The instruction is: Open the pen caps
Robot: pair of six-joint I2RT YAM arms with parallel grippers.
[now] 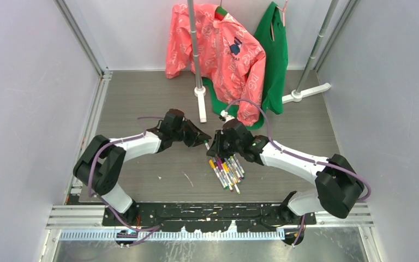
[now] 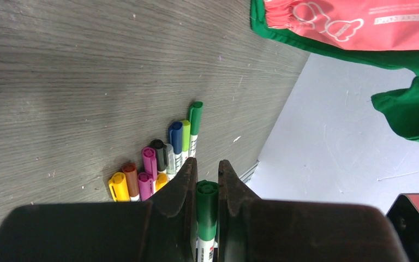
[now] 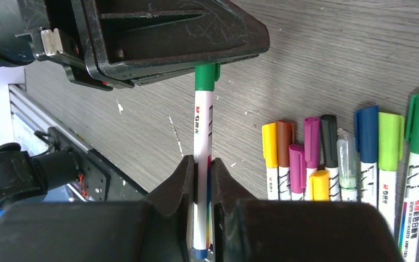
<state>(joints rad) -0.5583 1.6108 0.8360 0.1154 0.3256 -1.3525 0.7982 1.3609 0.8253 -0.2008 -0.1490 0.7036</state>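
I have one pen (image 3: 202, 131) held between both arms at the centre of the overhead view. The left gripper (image 2: 207, 166) is pressed together on its green cap (image 2: 207, 203) — in the left wrist view the cap sits squeezed between the two dark fingers at bottom centre. The right gripper (image 3: 203, 164) pinches the same pen lower down on its white shaft, at the bottom centre of the right wrist view. From there the capped end runs up into the left gripper's black body at the top. As far as I can see, the cap is seated on the pen.

The other pens (image 1: 228, 172) lie side by side on the grey table (image 1: 142, 103), just below the grippers in the overhead view — yellow, brown, magenta, black, blue, lime and green ends showing. A pink jacket (image 1: 223, 49) and a green garment (image 1: 275, 54) hang at the top of that frame.
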